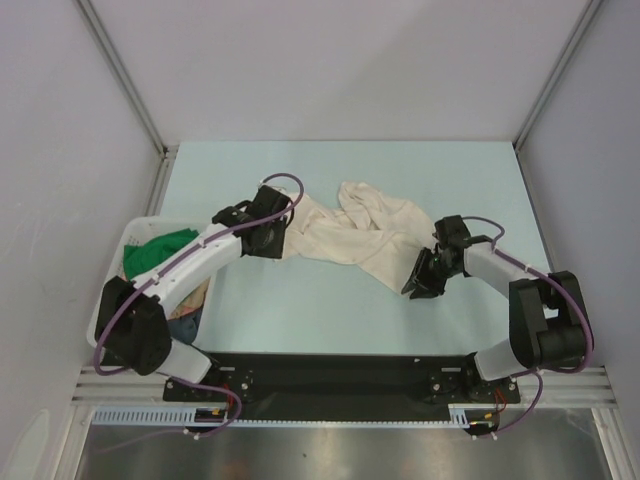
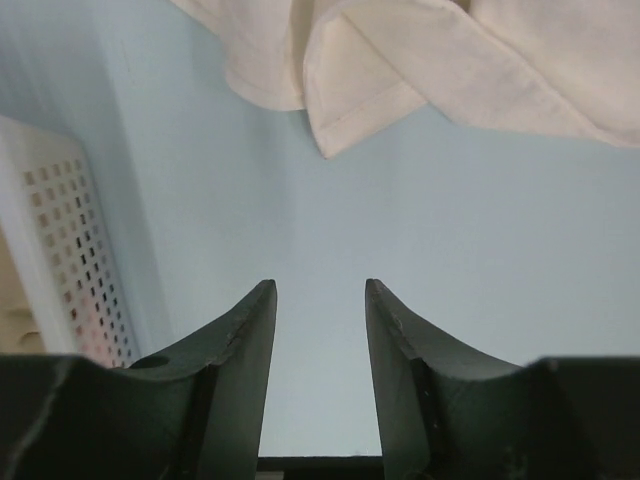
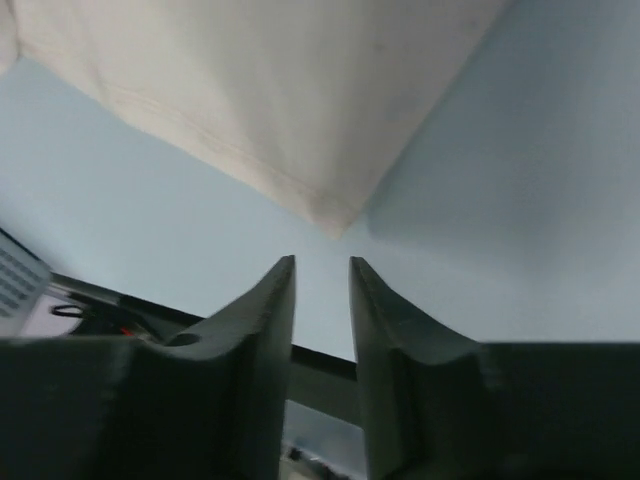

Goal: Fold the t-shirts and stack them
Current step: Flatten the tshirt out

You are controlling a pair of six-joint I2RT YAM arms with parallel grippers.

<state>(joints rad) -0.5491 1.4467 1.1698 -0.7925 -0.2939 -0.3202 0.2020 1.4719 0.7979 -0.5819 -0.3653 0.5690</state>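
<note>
Near left, basket (image 1: 128,236) holding green shirt (image 1: 160,250), partly under left arm (image 1: 190,265). Over bare bench (image 1: 300,310), left fingers (image 2: 245,340) moderately parted, right fingers (image 3: 265,320) narrowly parted, both empty. Just beyond, crumpled cream shirt (image 1: 360,235) mid-bench.

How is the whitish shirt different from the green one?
The cream shirt lies on the table; the green shirt sits in the basket. The cream shirt is pale and spread wide; the green shirt is bright and shows only a small bunch. Both are crumpled, not folded.
</note>
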